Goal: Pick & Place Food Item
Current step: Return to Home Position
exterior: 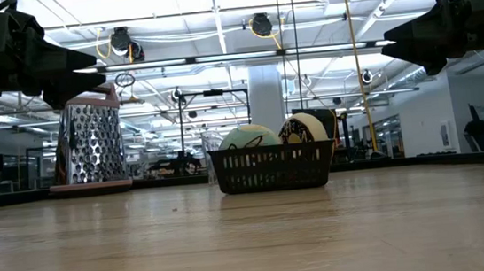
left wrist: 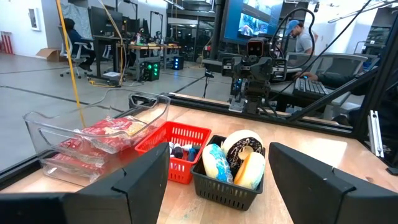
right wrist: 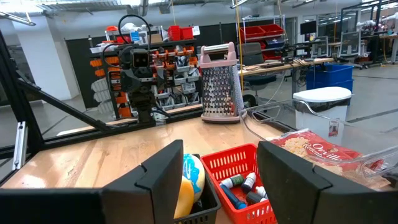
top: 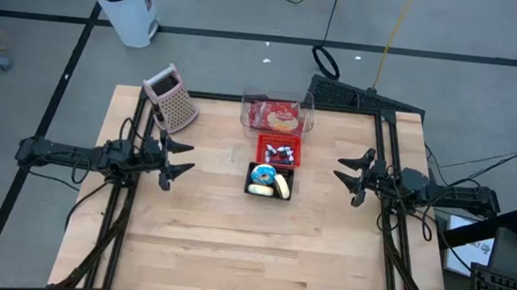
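Tools are held spread and empty above opposite sides of the tabletop [top: 230, 247]: left tool [top: 179, 156], right tool [top: 348, 168]. Between them, doughnuts [top: 264, 174] are piled in the black bin [top: 250, 178], which is set just beside a red basket [top: 261, 151]. A grater [top: 173, 101] is stood farther back.

High view hangs overhead, looking straight down, far enough off to take in the whole table [top: 230, 247], the left arm [top: 67, 155] and the right arm [top: 444, 193]. Low view sits right at tabletop height, facing level across the wood to the bin [exterior: 272, 170] and the room beyond. Left wrist view looks across at the right arm. Right wrist view faces the opposite way, at the left arm and the grater [right wrist: 219, 84]. All four catch the bin, mid-table.
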{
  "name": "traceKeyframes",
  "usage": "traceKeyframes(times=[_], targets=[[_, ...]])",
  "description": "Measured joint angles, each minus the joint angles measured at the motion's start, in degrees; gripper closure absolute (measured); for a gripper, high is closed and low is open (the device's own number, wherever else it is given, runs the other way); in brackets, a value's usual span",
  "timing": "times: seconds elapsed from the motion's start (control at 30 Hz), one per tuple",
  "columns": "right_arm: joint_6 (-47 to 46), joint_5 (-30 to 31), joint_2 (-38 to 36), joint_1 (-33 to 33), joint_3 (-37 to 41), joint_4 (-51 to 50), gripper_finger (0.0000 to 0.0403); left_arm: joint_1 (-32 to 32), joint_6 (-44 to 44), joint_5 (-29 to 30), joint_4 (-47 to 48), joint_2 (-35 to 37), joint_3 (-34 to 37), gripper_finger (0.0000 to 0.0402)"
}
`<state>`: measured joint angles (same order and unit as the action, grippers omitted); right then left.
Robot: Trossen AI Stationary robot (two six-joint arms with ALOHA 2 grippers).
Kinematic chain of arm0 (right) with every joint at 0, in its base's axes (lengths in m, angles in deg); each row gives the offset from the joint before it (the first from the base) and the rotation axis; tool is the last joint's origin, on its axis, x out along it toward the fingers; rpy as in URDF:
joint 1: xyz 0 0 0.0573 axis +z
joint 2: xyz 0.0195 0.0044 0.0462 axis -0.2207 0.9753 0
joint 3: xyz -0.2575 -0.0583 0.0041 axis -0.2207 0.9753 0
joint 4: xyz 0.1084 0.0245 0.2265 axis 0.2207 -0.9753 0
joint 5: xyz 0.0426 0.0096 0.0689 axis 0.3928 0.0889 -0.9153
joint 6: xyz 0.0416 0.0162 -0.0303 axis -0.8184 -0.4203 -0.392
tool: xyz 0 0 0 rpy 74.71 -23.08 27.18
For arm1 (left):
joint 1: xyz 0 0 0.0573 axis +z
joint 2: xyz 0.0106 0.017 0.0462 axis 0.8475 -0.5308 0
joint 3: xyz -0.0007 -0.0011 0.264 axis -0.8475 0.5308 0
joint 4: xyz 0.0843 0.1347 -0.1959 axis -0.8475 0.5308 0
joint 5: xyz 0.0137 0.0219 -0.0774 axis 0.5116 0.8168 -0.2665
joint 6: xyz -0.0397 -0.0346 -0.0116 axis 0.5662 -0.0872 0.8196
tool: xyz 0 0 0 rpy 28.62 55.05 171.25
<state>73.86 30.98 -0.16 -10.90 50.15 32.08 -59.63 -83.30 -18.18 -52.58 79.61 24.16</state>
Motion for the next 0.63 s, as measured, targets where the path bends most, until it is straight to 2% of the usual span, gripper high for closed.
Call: traceKeyframes(times=[0.63], targets=[[0.0, 0.0, 0.0, 0.0, 0.0, 0.0, 0.0211, 0.0, 0.0, 0.0, 0.0, 0.0, 0.0, 0.0128]])
